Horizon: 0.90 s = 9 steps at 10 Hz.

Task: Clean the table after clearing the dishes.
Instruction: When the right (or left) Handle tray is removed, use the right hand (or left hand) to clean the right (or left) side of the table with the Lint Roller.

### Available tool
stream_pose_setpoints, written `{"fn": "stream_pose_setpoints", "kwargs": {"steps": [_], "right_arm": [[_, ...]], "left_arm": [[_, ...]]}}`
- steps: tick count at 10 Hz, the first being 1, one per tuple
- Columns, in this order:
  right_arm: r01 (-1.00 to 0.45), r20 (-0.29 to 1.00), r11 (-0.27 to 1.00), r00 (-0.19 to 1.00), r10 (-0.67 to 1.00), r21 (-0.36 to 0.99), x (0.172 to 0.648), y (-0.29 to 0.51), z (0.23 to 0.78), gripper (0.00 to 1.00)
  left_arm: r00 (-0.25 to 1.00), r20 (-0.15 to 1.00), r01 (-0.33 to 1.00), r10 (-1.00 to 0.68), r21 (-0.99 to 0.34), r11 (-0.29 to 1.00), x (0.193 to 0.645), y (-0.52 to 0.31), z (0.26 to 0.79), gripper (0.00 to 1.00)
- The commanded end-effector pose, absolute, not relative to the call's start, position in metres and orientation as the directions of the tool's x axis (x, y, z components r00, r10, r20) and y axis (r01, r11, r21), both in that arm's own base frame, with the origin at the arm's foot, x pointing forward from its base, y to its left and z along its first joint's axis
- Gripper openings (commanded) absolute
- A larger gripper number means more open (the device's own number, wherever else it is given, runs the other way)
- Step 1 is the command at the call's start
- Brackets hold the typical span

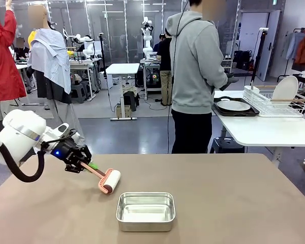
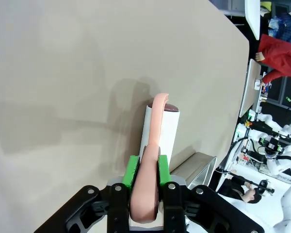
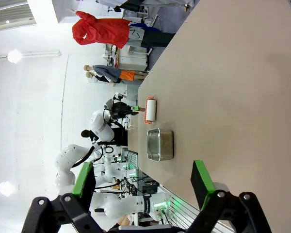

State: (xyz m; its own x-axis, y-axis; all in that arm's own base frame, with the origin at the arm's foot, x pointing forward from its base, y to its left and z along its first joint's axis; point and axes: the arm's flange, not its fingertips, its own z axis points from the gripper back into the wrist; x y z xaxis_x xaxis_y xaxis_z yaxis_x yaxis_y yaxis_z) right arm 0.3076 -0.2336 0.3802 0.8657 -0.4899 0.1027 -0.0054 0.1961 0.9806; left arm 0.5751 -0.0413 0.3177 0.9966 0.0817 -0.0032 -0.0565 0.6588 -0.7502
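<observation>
Left gripper [image 1: 84, 165] clamped on the pink handle [image 2: 146, 187] of a lint roller [image 1: 111, 181] — green pads [image 2: 132, 171] press the handle from both sides in the left wrist view. The handle arches over the white roll, whose roll end rests on the table [image 1: 234, 203], left of centre. A shadow of the roller falls on the taupe top beside it.

Just to the roller's right, nearer the robot's edge, sits a shiny rectangular steel pan [image 1: 145, 210], upright, apart from the roller. In the left wrist view a corner of the pan [image 2: 196, 168] shows past the roll.

Right gripper [image 3: 144, 182] hangs above the table with jaws wide apart, nothing between the green pads [image 3: 202, 177]. From its wrist camera the long tabletop [image 3: 233, 77] runs away, with the pan [image 3: 160, 144] and the roller [image 3: 151, 110] well off, and the left arm [image 3: 104, 127] behind them.

Beyond the far edge a person in a grey hoodie [image 1: 194, 61] stands turned toward a white side table [image 1: 264, 129]. On it — a dark tray carrying a white plate [image 1: 233, 105], and next to it a wire dish rack [image 1: 277, 101] with a plate standing on edge.
</observation>
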Motion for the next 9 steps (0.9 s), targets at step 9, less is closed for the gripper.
{"fn": "stream_pose_setpoints", "kwargs": {"steps": [9], "right_arm": [[-0.014,0.107,0.187,0.861,-0.497,0.982,0.307,-0.232,0.384,1.00]], "left_arm": [[0.995,0.010,-0.077,0.102,-0.586,0.807,0.549,0.170,0.319,0.21]]}}
